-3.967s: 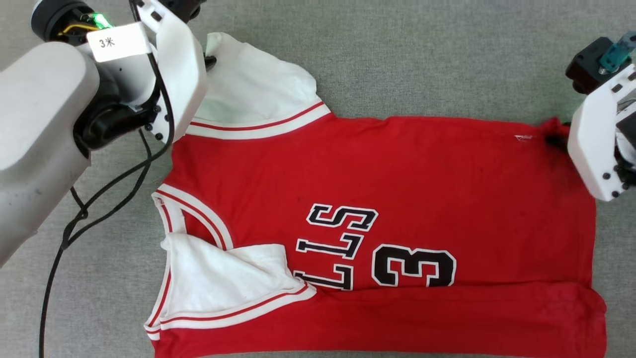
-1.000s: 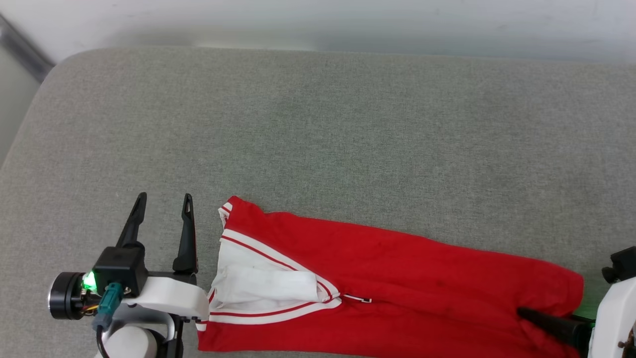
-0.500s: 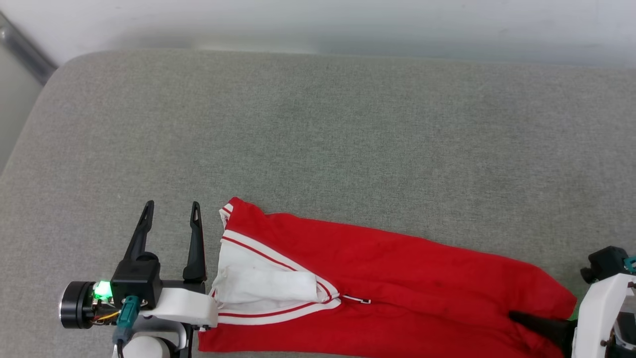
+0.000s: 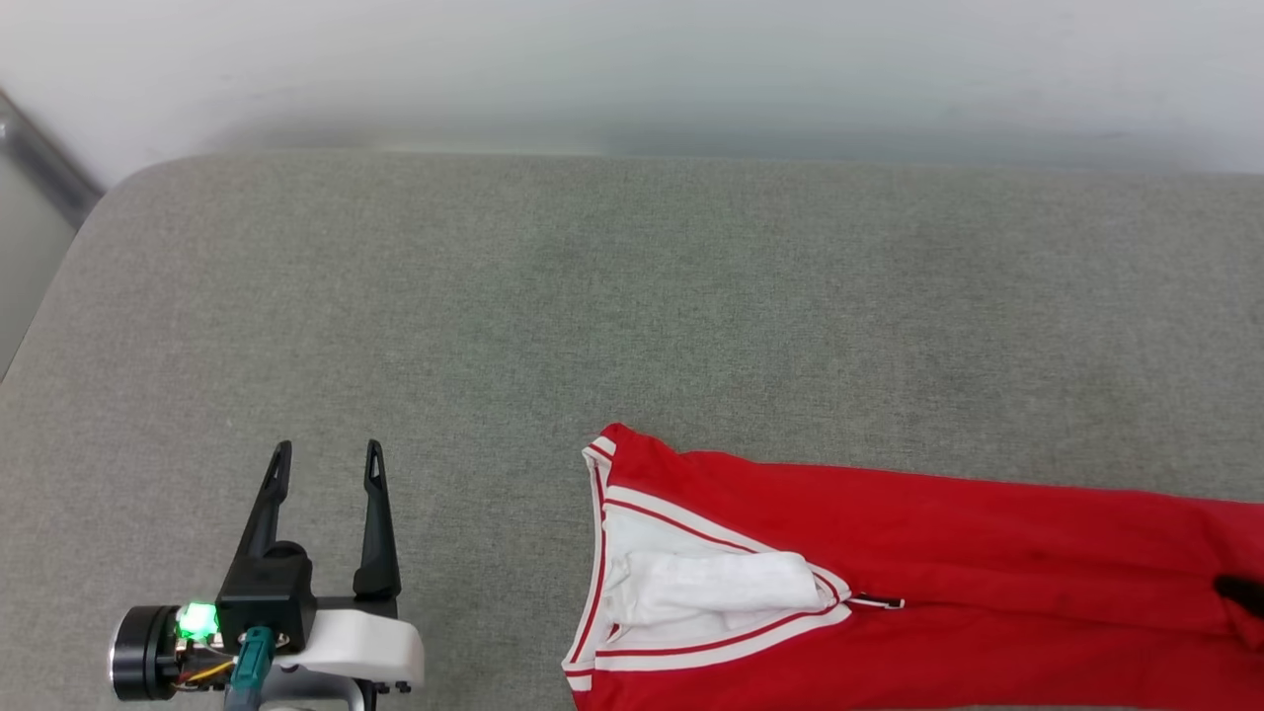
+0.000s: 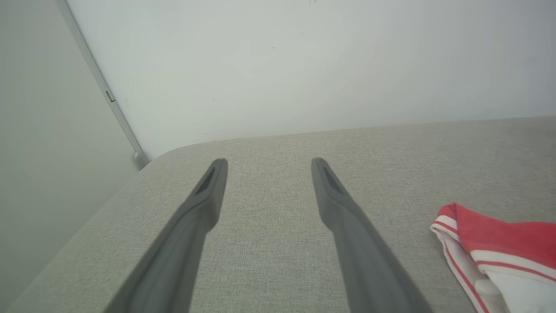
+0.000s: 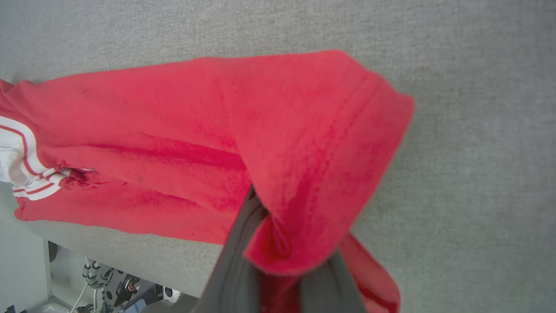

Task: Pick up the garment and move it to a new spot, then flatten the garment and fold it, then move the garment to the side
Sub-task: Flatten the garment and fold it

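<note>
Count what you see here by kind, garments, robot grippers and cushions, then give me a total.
Garments: 1, the garment, red and white
Grippers: 2, the left gripper open, the right gripper shut on the garment
Cushions: 1, the grey cushion
Total: 4

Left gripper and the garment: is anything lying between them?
Nothing is: bare grey cushion separates the open left gripper from the garment, as seen in the head view.

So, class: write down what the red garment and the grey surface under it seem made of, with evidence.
The garment: soft, matte cloth, probably knit; it creases and drapes. The surface: grey woven upholstery, likely padded; weave texture, rounded corner.
</note>
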Available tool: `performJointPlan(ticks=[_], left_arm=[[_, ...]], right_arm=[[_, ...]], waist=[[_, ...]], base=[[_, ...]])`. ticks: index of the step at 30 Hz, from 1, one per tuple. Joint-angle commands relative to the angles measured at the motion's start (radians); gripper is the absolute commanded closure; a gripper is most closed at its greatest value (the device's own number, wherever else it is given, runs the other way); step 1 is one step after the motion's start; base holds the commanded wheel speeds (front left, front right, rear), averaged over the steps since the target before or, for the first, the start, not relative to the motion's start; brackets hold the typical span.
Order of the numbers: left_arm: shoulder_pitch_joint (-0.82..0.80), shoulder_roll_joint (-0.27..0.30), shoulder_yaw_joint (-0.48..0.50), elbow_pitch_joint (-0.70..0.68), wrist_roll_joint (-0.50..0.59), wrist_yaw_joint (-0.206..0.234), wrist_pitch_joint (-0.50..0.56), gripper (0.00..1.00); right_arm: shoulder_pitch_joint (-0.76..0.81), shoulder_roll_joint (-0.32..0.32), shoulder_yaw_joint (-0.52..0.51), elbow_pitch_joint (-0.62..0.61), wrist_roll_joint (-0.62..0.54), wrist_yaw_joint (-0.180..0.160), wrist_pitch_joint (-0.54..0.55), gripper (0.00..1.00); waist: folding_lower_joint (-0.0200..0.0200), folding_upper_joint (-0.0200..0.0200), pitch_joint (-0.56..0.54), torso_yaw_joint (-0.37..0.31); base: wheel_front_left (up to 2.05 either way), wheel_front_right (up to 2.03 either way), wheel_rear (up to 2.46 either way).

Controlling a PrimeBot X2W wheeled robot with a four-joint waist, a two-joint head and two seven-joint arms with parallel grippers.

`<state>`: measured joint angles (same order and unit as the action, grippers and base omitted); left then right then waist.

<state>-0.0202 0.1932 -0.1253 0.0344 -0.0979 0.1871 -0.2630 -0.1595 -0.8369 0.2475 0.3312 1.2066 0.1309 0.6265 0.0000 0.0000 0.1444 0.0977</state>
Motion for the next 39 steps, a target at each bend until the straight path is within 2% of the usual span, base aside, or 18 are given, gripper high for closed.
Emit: performJointPlan(ticks=[1, 4, 7, 13, 17, 20, 26, 31, 35, 39], left_arm=[[0.016, -0.007, 0.009, 0.001, 0.01, -0.007, -0.002, 0.0], [0.032, -0.018, 0.026, 0.003, 0.019, -0.016, -0.002, 0.0], [0.041, -0.027, 0.036, 0.001, 0.029, -0.026, -0.002, 0.0], [0.051, -0.04, 0.055, -0.007, 0.045, -0.042, -0.002, 0.0], [0.042, -0.048, 0.058, -0.007, 0.051, -0.05, -0.002, 0.0], [0.03, -0.057, 0.059, -0.008, 0.058, -0.058, -0.002, 0.0], [0.007, -0.069, 0.062, -0.01, 0.063, -0.069, -0.002, 0.0], [-0.013, -0.082, 0.07, -0.009, 0.066, -0.078, -0.002, 0.0], [-0.029, -0.092, 0.065, -0.003, 0.069, -0.084, -0.002, 0.0], [-0.041, -0.1, 0.065, 0.0, 0.068, -0.087, -0.002, 0.0]], right_arm=[[-0.012, -0.004, -0.001, -0.001, -0.009, 0.0, 0.01, 1.0], [-0.013, -0.006, 0.007, -0.04, -0.027, 0.0, 0.036, 1.0], [-0.011, 0.019, 0.013, -0.114, -0.018, 0.0, 0.063, 1.0], [-0.028, 0.104, 0.046, -0.336, -0.001, 0.0, 0.13, 1.0], [-0.058, 0.148, 0.089, -0.415, -0.049, 0.0, 0.165, 1.0], [-0.107, 0.211, 0.143, -0.446, -0.085, 0.0, 0.201, 1.0], [-0.262, 0.345, 0.294, -0.407, -0.176, 0.0, 0.257, 1.0], [-0.387, 0.453, 0.423, -0.3, -0.243, 0.0, 0.253, 1.0], [-0.456, 0.506, 0.505, -0.181, -0.295, 0.0, 0.206, 1.0], [-0.488, 0.527, 0.59, -0.07, -0.334, 0.0, 0.155, 1.0]], waist=[[0.0, 0.0, -0.01, -0.006], [0.0, 0.0, -0.023, -0.013], [0.0, 0.0, -0.033, -0.017], [0.0, 0.0, -0.033, -0.02], [0.0, 0.0, -0.025, -0.017], [0.0, 0.0, -0.014, -0.012], [0.0, 0.0, 0.024, 0.0], [0.0, 0.0, 0.052, 0.007], [0.0, 0.0, 0.07, 0.021], [0.0, 0.0, 0.085, 0.032]], base=[[0.0, 0.0, 0.0], [0.0, 0.0, 0.0], [0.0, 0.0, 0.0], [0.0, 0.0, 0.0], [0.0, 0.0, 0.0], [0.0, 0.0, 0.0], [0.0, 0.0, 0.0], [0.0, 0.0, 0.0], [0.0, 0.0, 0.0], [0.0, 0.0, 0.0]])
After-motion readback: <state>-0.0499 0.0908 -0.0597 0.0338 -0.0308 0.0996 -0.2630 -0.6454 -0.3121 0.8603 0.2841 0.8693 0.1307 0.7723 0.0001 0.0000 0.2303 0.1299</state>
